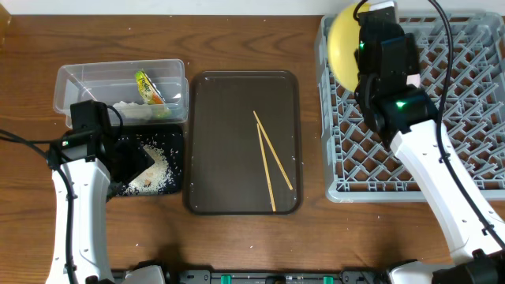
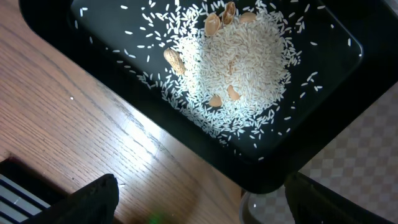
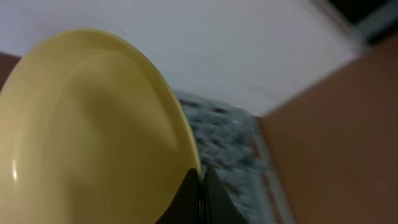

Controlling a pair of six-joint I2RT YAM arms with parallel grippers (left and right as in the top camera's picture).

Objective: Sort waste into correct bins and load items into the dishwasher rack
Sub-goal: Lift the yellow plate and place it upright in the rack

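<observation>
The yellow plate fills the left half of the right wrist view. Its rim is pinched between the fingers of the right hand, and it is held on edge over the far left corner of the dishwasher rack.

The left hand is held spread and empty above the black tray. A heap of rice grains is contained in this tray (a few peanut shells are mixed in).

Just behind the black tray, the snack wrapper is seen inside the clear tub.

Two chopsticks are laid on the brown serving tray, which is set on the wooden surface between the bins and the rack.
</observation>
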